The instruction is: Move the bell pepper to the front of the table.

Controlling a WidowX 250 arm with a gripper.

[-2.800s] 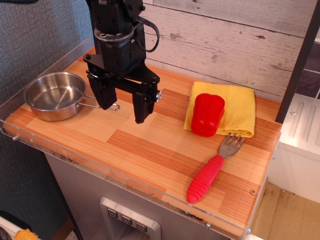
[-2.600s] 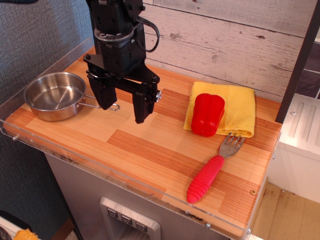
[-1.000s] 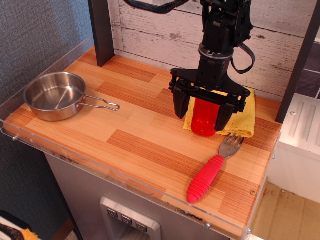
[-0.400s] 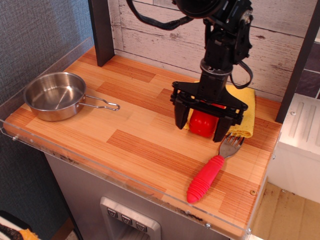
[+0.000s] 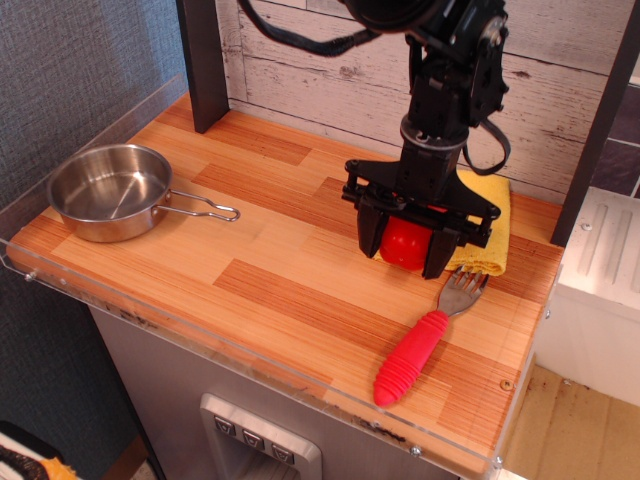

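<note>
Near edge of the bench (image 5: 270, 300): a clear acrylic rim runs along the front; the striped wood behind it is bare at mid-span.

Toward the front right corner: a fork (image 5: 425, 333) with a ribbed red handle lies diagonally, handle end nearest the front edge, grey tines pointing back and to the right.

Left end, about midway back: a steel pan (image 5: 110, 190) sits upright, its wire handle pointing toward the centre of the bench.

Right half, toward the rear edge: the pincer (image 5: 405, 247) stands vertical with one black finger on each side of the bell pepper (image 5: 405, 242). The fingers appear pressed against the pepper's flanks, pinching it; only its lower red body shows between them. The pepper sits at the front left edge of a folded yellow cloth (image 5: 482, 235), just behind the fork tines.

Rear left corner: a dark upright post (image 5: 203, 60) rises from the bench against the whitewashed plank wall (image 5: 330, 70).
</note>
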